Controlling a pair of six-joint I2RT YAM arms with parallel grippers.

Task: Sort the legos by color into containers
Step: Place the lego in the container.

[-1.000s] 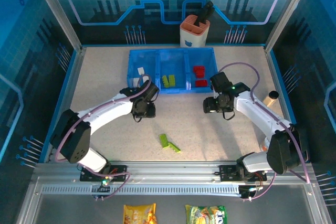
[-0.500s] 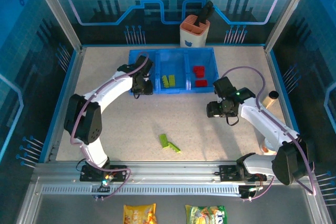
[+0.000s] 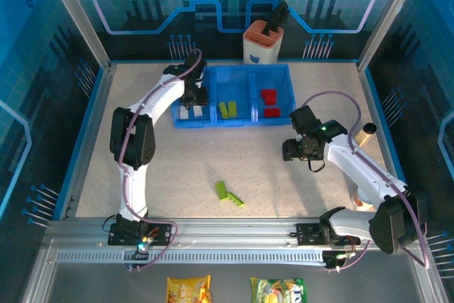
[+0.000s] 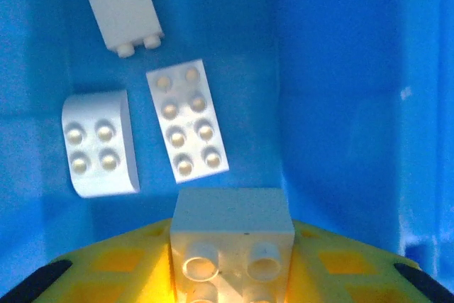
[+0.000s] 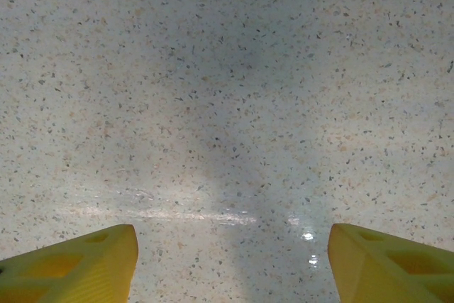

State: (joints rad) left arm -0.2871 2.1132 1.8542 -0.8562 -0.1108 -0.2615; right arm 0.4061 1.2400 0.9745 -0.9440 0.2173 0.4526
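1. Nearest the arm bases, the loose green legos (image 3: pixel 228 194), two as far as could be told, lay on the worktop (image 3: pixel 142 168). They were at 6 o'clock from the tray and well apart from it, and looked like the main work left.
2. The right gripper (image 3: pixel 294 149) hung released over bare worktop at about 4 o'clock from the tray, holding nothing.
3. Farther out, the tray (image 3: pixel 234 123) was mostly sorted. The red legos (image 3: pixel 269 103) lay in the 3 o'clock compartment, the sorted green legos (image 3: pixel 227 109) in the middle, and three white legos (image 4: pixel 188 120) in the 9 o'clock compartment.
4. The left gripper (image 4: pixel 231 267) was clenched on a white brick (image 4: pixel 233 225) above those white legos. The brick was not yet dropped.
5. A second earlier, the left gripper had been over the worktop at 6 o'clock from the tray's left end. It had since swung out over the white compartment. The right gripper had backed off toward 5 o'clock, and the loose green legos had not moved.
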